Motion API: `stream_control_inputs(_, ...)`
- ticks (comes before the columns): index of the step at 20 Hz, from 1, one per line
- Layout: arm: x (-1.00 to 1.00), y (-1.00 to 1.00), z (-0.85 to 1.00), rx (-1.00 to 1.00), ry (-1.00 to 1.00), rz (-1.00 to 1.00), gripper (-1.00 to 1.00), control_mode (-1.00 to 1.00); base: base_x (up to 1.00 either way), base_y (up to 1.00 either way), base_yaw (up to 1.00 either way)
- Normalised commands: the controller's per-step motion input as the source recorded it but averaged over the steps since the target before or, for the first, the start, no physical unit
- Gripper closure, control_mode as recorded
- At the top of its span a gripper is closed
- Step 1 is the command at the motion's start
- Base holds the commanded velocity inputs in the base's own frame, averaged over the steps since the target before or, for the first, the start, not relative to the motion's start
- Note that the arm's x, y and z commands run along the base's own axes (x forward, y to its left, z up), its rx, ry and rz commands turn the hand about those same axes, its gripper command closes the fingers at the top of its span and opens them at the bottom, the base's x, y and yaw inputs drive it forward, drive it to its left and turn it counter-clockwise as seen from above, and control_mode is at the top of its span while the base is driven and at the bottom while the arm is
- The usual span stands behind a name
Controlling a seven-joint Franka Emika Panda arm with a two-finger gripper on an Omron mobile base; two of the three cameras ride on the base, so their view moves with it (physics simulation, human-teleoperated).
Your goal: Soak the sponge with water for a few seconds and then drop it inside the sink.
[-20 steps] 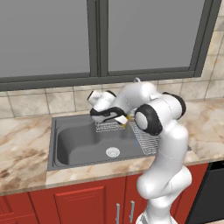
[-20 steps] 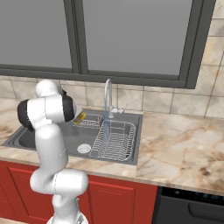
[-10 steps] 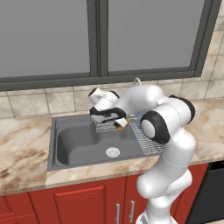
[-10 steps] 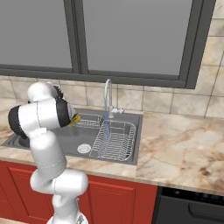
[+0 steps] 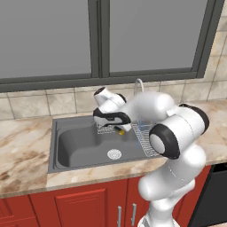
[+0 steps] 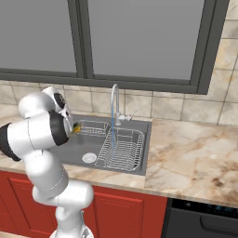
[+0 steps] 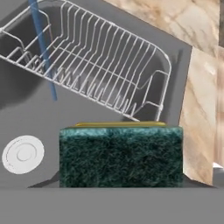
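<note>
While clamped between fingers (image 5: 120, 129), sponge (image 7: 120, 155).

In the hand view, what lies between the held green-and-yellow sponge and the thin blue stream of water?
Bare dark grey sink floor, crossed by the lower edge of the white wire rack. The green-and-yellow sponge sits apart from the thin blue water stream; the round silver drain lies off to the side.

The sponge (image 7: 120, 156), a yellow block with its dark green scrub layer turned toward the hand camera, is held above the sink (image 5: 84, 142), off to one side of the water (image 7: 43, 48). The water is seen as a thin blue stream falling into the dark grey sink near its wire rack.
</note>
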Motion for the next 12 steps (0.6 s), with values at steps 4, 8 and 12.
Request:
stream_control_inputs(4, -0.17, 0.24, 0.2, 0.12, 0.1, 0.19, 1.0, -1.0, 0.0, 0.0, 0.0)
stream_control_inputs(8, 0.0, 0.09, 0.06, 0.12, 0.12, 0.3, 1.0, -1.0, 0.0, 0.0, 0.0)
stream_control_inputs(12, 0.0, 0.09, 0.0, 0.11, 0.15, 0.34, 1.0, -1.0, 0.0, 0.0, 0.0)
